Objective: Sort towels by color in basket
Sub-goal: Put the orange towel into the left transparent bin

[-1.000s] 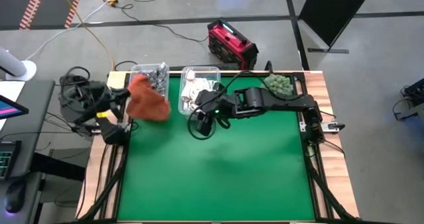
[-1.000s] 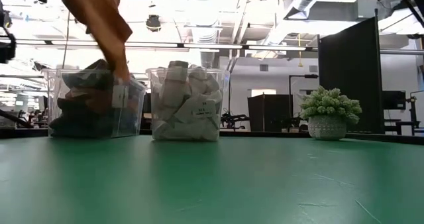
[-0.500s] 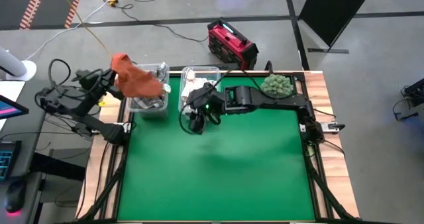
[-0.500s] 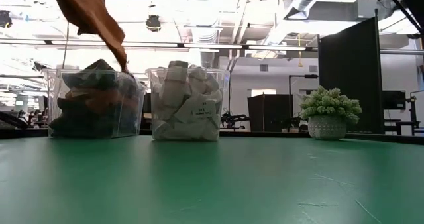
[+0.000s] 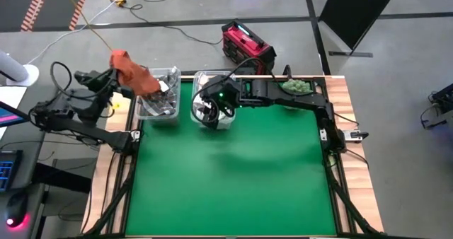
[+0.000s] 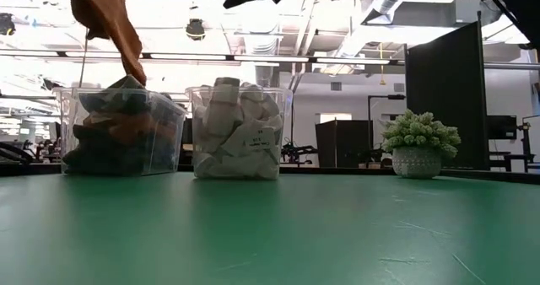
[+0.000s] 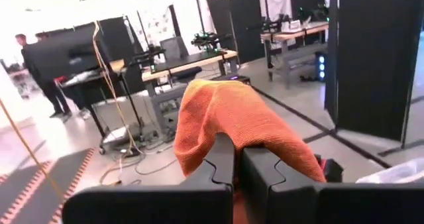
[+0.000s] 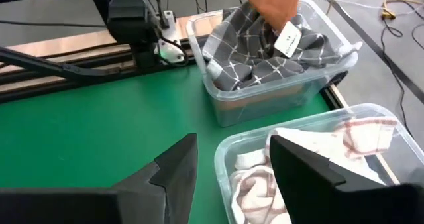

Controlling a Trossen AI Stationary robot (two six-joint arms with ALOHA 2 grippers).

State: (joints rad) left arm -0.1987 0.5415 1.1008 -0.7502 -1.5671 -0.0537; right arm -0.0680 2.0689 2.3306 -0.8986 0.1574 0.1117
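My left claw (image 7: pixel 232 159) is closed tight on the rust-orange towel (image 5: pixel 130 72), which I hold high over the outer edge of the left clear bin (image 5: pixel 158 92). In the low view the cloth's lower tip hangs just above the dark cloths in that bin. My right claw (image 8: pixel 230 159) stands open and empty above the right clear bin (image 5: pixel 214 103). The right wrist view shows most clearly what lies inside: a dark grey checked towel (image 8: pixel 265 52) in one bin, white towels (image 8: pixel 311 164) in the other.
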